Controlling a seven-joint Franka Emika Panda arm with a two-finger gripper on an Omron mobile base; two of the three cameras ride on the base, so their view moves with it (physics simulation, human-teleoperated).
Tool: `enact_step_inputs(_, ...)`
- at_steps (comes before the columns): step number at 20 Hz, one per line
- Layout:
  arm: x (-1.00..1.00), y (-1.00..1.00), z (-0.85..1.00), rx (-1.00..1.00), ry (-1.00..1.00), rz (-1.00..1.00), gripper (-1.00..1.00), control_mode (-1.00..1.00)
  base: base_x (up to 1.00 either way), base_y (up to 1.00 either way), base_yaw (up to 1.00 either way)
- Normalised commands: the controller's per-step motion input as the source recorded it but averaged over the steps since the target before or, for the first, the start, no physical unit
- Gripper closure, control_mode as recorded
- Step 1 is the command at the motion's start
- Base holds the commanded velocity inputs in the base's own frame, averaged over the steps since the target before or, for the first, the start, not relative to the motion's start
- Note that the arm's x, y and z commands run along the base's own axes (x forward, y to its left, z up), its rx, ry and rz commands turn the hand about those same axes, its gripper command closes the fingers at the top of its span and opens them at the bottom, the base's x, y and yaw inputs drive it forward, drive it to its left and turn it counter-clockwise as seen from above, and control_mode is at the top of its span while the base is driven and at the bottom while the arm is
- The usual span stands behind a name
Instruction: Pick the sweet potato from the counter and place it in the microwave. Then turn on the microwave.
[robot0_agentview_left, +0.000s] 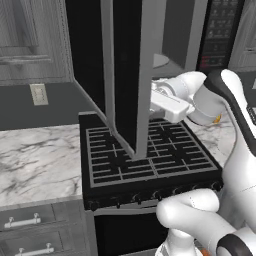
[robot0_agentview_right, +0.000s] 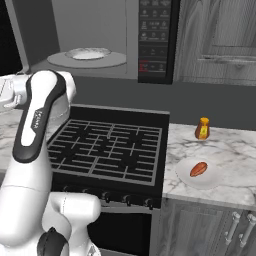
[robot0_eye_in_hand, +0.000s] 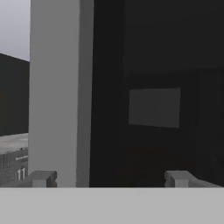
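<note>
The sweet potato (robot0_agentview_right: 198, 169) lies on a small white plate (robot0_agentview_right: 212, 181) on the marble desk (robot0_agentview_right: 225, 145) to the right of the stove, with an orange bottle (robot0_agentview_right: 202, 128) standing just behind the plate, nearer the wall. Above the black grated stovetop (robot0_agentview_right: 107, 145) the microwave (robot0_agentview_right: 100, 40) hangs with its door (robot0_agentview_left: 122, 75) swung wide open, so that the grey inside and the round white plate (robot0_agentview_right: 88, 53) on its turntable are in plain sight; the dark button panel (robot0_agentview_right: 155, 40) runs down the right side of the opening. Seen from the left base, the open door stands edge-on over the stove, its black glass and grey frame reaching down toward the grates, and the white arm bends across from the right with the hand (robot0_agentview_left: 167, 102) close against the door's near edge, well apart from the sweet potato on the far side of the stove. From the hand, the grey frame of the door rises as a broad upright band with the black glass to its right, and the gripper (robot0_eye_in_hand: 109, 178) has its jaws spread wide, one fingertip (robot0_eye_in_hand: 41, 178) low before the grey frame and the other before the dark glass, with nothing held between them. Grey drawers with silver bar handles (robot0_agentview_left: 22, 221) sit under the marble desk on the left of the stove, and a pale wall socket (robot0_agentview_left: 38, 94) is set in the dark wall above it.
</note>
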Motion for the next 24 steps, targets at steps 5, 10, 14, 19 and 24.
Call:
enact_step_inputs(5, -0.04, 0.19, 0.0, 0.0, -0.08, 0.0, -1.0, -1.0, 0.0, 0.0, 0.0)
enact_step_inputs(10, -0.02, 0.18, -0.01, 0.0, -0.07, 0.0, -1.0, -1.0, 0.0, 0.0, 0.0)
enact_step_inputs(14, -0.02, 0.18, -0.01, 0.0, -0.08, 0.0, -1.0, -1.0, 0.0, 0.0, 0.0)
enact_step_inputs(19, 0.0, 0.16, -0.01, 0.0, -0.08, 0.0, -1.0, -1.0, 0.0, 0.0, 0.0)
enact_step_inputs(24, 0.0, 0.15, -0.01, 0.0, -0.09, 0.0, -1.0, -1.0, 0.0, 0.0, 0.0)
